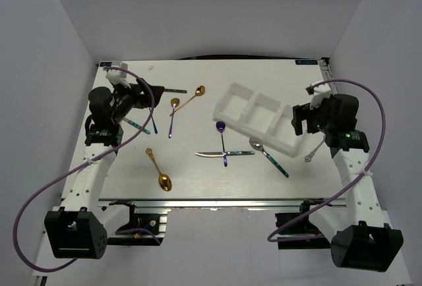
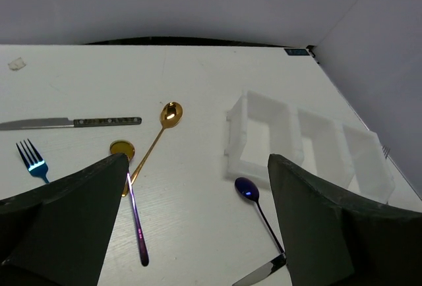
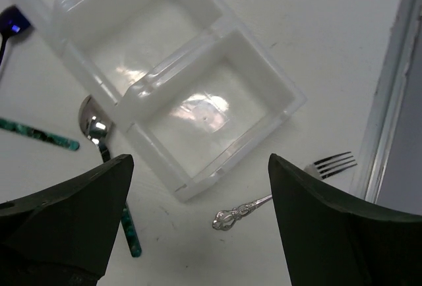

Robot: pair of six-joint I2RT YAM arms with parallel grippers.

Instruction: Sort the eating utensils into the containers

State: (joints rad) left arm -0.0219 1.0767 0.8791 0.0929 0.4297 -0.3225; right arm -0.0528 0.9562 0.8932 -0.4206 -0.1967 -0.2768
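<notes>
1. Left gripper (image 2: 198,159): jaws spread wide, nothing between the pads. Set above the far-left part of the desk, pointing nearly level toward the middle.
2. Framed between those jaws, flat on the desk and untouched: gold spoon (image 2: 155,144), lying aslant; purple-handled spoon (image 2: 136,223) with a gold bowl, crossing under the gold spoon's handle.
3. Knife (image 2: 72,122) and blue fork (image 2: 31,157): outside the left jaw, toward the left edge.
4. Left arm: rising from the near-left corner, elbow bent, wrist reaching along the left edge toward the far side.
5. Right gripper (image 3: 201,161): jaws released and wide, gripping nothing. Poised above the tray (image 1: 250,107), over the compartment closest to the right edge.
6. Silver fork (image 3: 264,201): on the desk just beside that end of the tray, toward the right edge, near the right jaw and apart from it.
7. Green-handled spoon (image 3: 97,131): bowl just beside the tray's near wall, by the left jaw.
8. Right arm: up from the near-right corner, wrist bent down steeply.
9. Tray: angled, right of centre.
10. Purple spoon (image 2: 246,187) and second knife (image 1: 224,154): crossed at mid-desk.
11. Short gold spoon (image 1: 160,174): toward the near edge, left of centre.
</notes>
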